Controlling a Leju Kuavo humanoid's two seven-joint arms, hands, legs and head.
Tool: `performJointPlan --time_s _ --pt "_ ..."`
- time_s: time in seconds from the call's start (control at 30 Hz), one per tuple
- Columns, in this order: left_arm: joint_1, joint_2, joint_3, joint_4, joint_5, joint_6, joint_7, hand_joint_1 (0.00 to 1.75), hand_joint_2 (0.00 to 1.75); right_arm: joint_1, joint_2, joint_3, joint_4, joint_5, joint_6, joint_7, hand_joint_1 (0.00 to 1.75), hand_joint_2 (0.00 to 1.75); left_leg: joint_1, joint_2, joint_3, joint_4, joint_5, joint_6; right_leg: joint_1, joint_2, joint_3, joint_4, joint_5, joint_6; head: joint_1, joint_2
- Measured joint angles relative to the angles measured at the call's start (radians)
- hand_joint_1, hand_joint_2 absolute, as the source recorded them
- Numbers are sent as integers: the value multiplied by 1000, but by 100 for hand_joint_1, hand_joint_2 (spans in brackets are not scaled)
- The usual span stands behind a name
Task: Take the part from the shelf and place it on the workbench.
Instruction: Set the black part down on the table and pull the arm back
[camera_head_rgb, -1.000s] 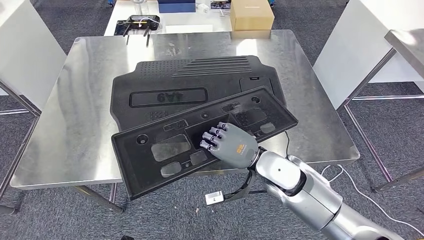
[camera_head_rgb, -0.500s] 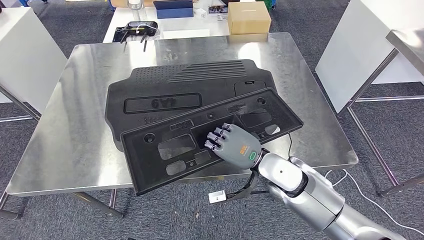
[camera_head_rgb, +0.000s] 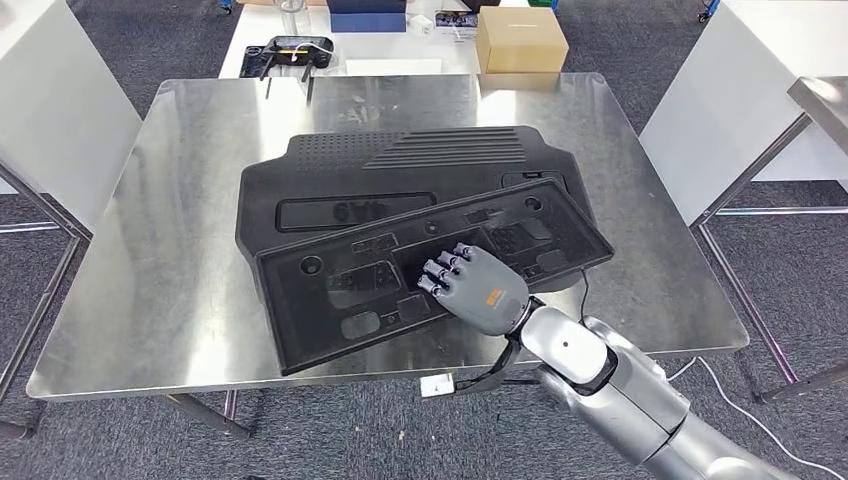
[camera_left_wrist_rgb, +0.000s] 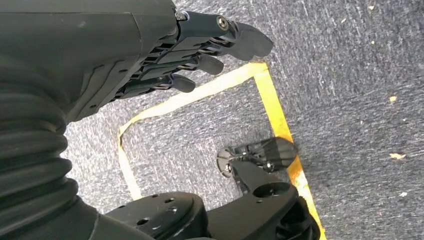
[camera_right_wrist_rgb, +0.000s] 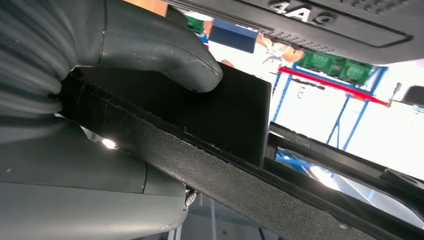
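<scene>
**Right hand holds the black panel over the steel workbench**

Nearest the robot, the silver right arm reaches up from the lower right of the head view. The right hand (camera_head_rgb: 478, 290) grips the near edge of a long black panel (camera_head_rgb: 340, 290). Its fingers (camera_head_rgb: 443, 272) curl over the panel's upper face, and in the right wrist view the thick grey thumb (camera_right_wrist_rgb: 165, 52) presses against the other side, so the panel's edge (camera_right_wrist_rgb: 220, 165) is pinched between thumb and fingers.

The panel runs slantwise across the near half of the workbench (camera_head_rgb: 150, 290), its left end closer to the robot and its right end farther away. Its far long side overlaps a larger black moulded mat (camera_head_rgb: 400, 170) lying flat in the middle of the bench. Whether the panel's near side rests on the steel or is held just above it cannot be told.

The left hand (camera_left_wrist_rgb: 150, 60) hangs over grey carpet crossed by yellow floor tape (camera_left_wrist_rgb: 272, 100); its dark fingers are loosely extended and apart, holding nothing.

Beyond the workbench stands a white table (camera_head_rgb: 385, 68), bearing a cardboard box (camera_head_rgb: 520, 40) and a black handheld controller.
</scene>
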Motion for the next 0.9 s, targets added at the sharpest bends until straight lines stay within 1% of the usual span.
performJointPlan --time_s 0.03,0.07,0.1,0.13,0.17,0.2,0.23,0.27,0.3,0.37,0.4,0.43,0.5,0.53,0.57,0.6,0.63,0.67,0.7,0.73,0.77,0.83,0.87,0.9 --pt "0 0 2 0 -2 -1 0 0 175 2 0 -4 8 3 0 2 175 175 -2 -1 1 0 -2 3 1 0 -30 39 -4 2 0 0" --pt "0 0 3 0 -4 -2 0 0 175 4 0 -9 16 5 -1 4 175 175 -5 -3 4 0 -4 4 2 0 -40 38 9 6 0 0" --pt "0 0 4 0 -8 -4 0 0 175 5 1 -15 25 5 -2 4 175 175 -6 -4 7 0 -5 5 4 0 -28 -5 36 12 0 0" --pt "-1 0 5 0 -11 -7 1 0 175 5 2 -21 33 2 -3 4 175 175 -7 -6 10 0 -7 5 7 0 2 -77 70 15 0 0" --pt "-1 0 6 0 -14 -9 1 0 175 2 4 -29 41 0 -5 2 175 175 -10 -8 13 1 -10 3 12 0 35 -152 100 13 0 0" --pt "-3 0 6 0 -17 -10 2 0 175 -1 7 -36 49 0 -9 0 175 175 -12 -9 14 1 -12 0 16 0 62 -208 122 8 -1 0" --pt "-3 -1 6 0 -20 -11 3 0 175 -6 9 -43 58 4 -16 -2 175 175 -14 -10 15 1 -15 -4 20 0 79 -241 134 1 -1 0" --pt "-4 -1 6 0 -23 -12 5 0 175 -10 12 -50 69 12 -26 -4 175 175 -16 -10 16 1 -17 -8 22 0 85 -250 136 -6 -2 0" --pt "-5 -1 6 0 -28 -12 6 0 175 -15 15 -56 81 20 -39 -5 175 175 -15 -10 18 -1 -19 -12 22 0 88 -252 137 -12 -2 0" --pt "-7 0 6 -2 -35 -13 9 0 175 -22 21 -70 106 29 -65 -8 175 175 -13 -7 13 13 -31 -22 12 -1 99 -261 138 -25 -2 0" --pt "-8 0 6 -2 -37 -13 10 0 175 -25 25 -76 119 29 -77 -10 175 175 -12 -4 1 44 -48 -28 6 -2 107 -266 138 -31 -4 0" --pt "-8 0 6 -3 -38 -14 12 0 175 -28 28 -82 132 27 -87 -13 175 175 -10 -2 -23 96 -72 -33 1 -2 115 -269 137 -38 -5 0" --pt "-8 -1 6 -3 -39 -14 14 0 175 -33 34 -89 154 25 -100 -18 175 175 -4 1 -90 230 -125 -44 1 -3 126 -269 131 -45 -7 0" --pt "-8 -1 6 -3 -40 -14 15 0 175 -33 37 -91 164 25 -101 -20 175 175 1 1 -118 273 -133 -49 1 -3 130 -269 128 -45 -7 0" --pt "-8 -1 6 -3 -41 -15 16 0 175 -33 39 -92 172 25 -102 -22 175 175 6 3 -129 281 -122 -53 0 -2 134 -269 125 -43 -8 0" --pt "-8 0 6 -3 -42 -15 16 0 175 -33 41 -94 179 25 -102 -23 175 175 10 6 -119 249 -94 -57 -3 -1 139 -268 121 -40 -8 0" --pt "-8 0 6 -3 -44 -15 17 0 175 -33 44 -96 187 23 -103 -23 175 175 15 9 -92 184 -53 -62 -6 0 144 -267 115 -33 -8 0" --pt "-8 0 6 -3 -45 -15 17 0 175 -34 46 -100 195 21 -106 -23 175 175 19 10 -59 116 -23 -67 -7 2 149 -264 109 -26 -9 0" --pt "-9 0 6 -3 -47 -16 18 0 175 -35 47 -106 204 18 -111 -23 175 175 21 9 -30 59 -3 -67 -5 2 151 -260 103 -18 -10 0" --pt "-9 -1 6 -3 -47 -18 18 0 175 -36 49 -113 213 14 -118 -23 175 175 21 7 -12 25 4 -64 -3 2 150 -258 99 -11 -11 0" --pt "-10 -1 6 -3 -48 -19 18 0 175 -37 51 -121 222 12 -127 -23 175 175 18 5 -7 16 0 -57 -1 3 149 -258 97 -6 -13 0" --pt "-10 1 6 -4 -49 -21 19 0 175 -37 55 -135 241 10 -145 -23 175 175 14 2 -6 12 -1 -39 -1 2 146 -261 95 2 -13 0" --pt "-10 2 7 -4 -49 -21 19 0 175 -37 57 -143 250 10 -151 -23 175 175 12 0 -4 11 -2 -31 -3 1 141 -252 90 5 -13 0" --pt "-10 4 7 -5 -50 -22 19 0 175 -38 59 -151 260 9 -156 -24 175 175 12 -1 -2 10 -2 -22 -4 1 127 -226 78 6 -12 0"
